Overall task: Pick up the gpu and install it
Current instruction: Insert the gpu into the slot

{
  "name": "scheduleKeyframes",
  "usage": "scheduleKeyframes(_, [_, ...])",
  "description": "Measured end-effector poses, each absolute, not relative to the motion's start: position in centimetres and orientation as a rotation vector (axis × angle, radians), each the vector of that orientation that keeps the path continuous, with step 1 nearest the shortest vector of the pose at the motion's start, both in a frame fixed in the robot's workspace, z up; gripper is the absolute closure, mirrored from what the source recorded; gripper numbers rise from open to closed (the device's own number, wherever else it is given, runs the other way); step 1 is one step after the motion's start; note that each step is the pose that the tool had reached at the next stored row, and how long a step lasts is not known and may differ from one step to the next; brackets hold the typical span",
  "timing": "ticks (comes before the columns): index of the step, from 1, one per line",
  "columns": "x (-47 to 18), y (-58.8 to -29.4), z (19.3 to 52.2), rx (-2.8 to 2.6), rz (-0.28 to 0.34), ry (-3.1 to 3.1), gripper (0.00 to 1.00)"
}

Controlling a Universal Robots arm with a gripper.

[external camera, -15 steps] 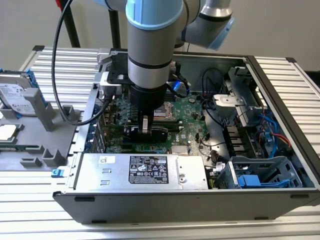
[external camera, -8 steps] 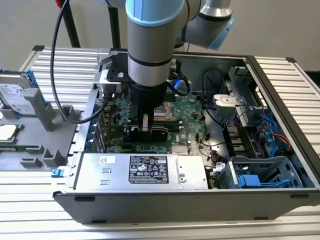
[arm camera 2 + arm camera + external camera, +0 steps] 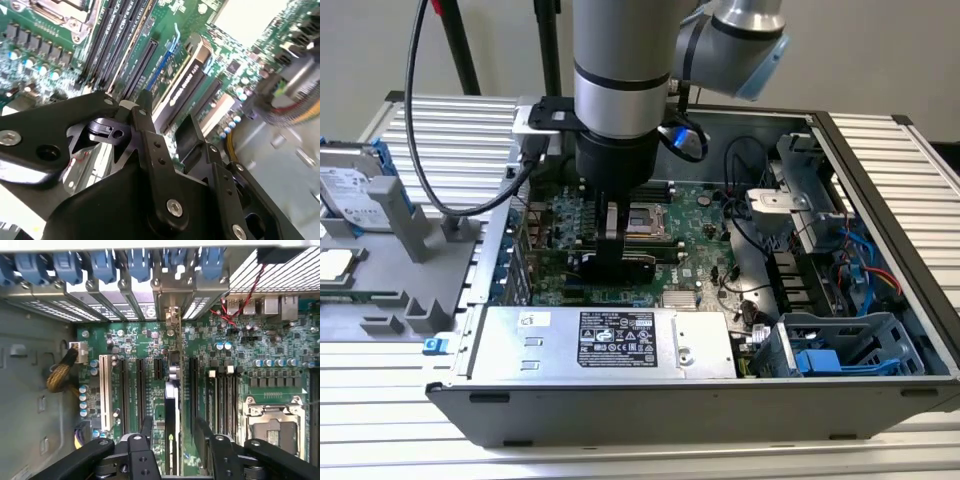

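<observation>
Open around the flat black-shrouded gpu [image 3: 171, 420], the matte gripper [image 3: 173, 432] stands over the green motherboard [image 3: 280, 375].

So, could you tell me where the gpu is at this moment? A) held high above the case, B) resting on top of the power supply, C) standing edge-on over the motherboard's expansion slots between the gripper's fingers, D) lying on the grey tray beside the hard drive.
C: in the first wrist view the gpu stands edge-on among the motherboard slots, between the fingers of the gripper, low inside the case.
</observation>
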State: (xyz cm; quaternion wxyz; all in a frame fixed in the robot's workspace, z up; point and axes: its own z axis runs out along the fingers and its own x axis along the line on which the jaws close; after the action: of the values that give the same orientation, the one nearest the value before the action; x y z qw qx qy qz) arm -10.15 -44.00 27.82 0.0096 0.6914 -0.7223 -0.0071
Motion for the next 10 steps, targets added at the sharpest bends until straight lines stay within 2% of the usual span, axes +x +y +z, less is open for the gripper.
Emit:
scheduleKeyframes(2, [-10.14, -43.90, 27.94, 2.152, -0.006, -2.249, 0.00])
scheduleKeyframes(3, [-10.14, -43.90, 27.93, 2.151, -0.004, -2.248, 1.00])
scheduleKeyframes(10, [-10.15, -43.90, 27.94, 2.145, 0.011, -2.242, 1.00])
